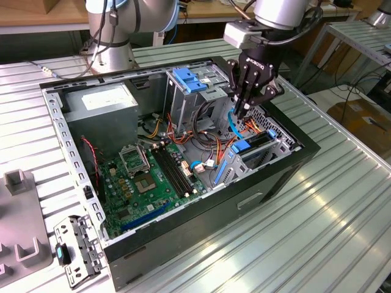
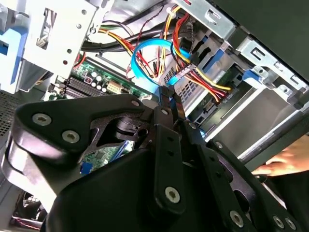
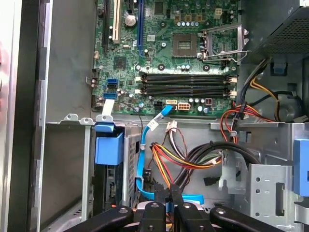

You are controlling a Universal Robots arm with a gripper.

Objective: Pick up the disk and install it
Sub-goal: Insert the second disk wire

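We are viewing the late, connecting stage of the work, with the drive bay [image 1: 280, 148] of the open computer case [image 1: 201, 213] serving as our landmark. The disk [image 1: 253, 144] is lying inside the drive bay, its bright blue side rails running along the bay's metal walls; in the first wrist view its blue end [image 3: 108, 150] is showing at the bay's mouth. We are judging that pickup and insertion are done, though we cannot tell whether the disk is sitting fully home.

The gripper [image 1: 243, 113] is hovering just above the drive bay, pointing down. Its fingers [image 3: 164, 195] are drawn narrow, almost together, and we are seeing the thin blue cable held between them. In the second wrist view the gripper [image 2: 169, 94] is holding the thin blue cable [image 2: 145, 53], which is looping up beside the drive bay among the red and yellow wires [image 3: 166, 162].

A person's hand [image 2: 285, 162] is resting at the case edge on the far side of the drive bay.

In our judgement, finishing this step is calling for guiding the held blue cable to the disk and plugging it in, carefully, so nothing is getting snagged or pinched against the drive bay.
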